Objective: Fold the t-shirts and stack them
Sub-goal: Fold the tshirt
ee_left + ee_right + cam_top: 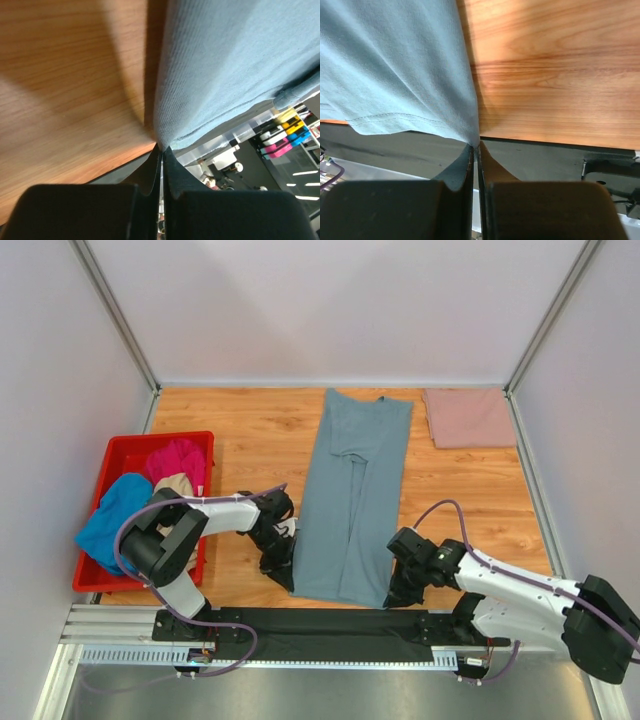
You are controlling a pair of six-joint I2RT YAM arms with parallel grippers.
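In the lower middle of the top view, the left claw (284, 570) is pinched shut on the near left corner of the grey-blue t-shirt (355, 480). The shirt lies long on the wooden surface (250, 430), running from both claws straight up the frame. The right claw (396, 590) is pinched shut on the near right corner. I think the fold must go up the frame, along the shirt.

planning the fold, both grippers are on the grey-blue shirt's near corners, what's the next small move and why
Probably lift both corners and carry them toward the far end: the left gripper and right gripper are shut on the near corners of the grey-blue shirt, which lies in a long strip.
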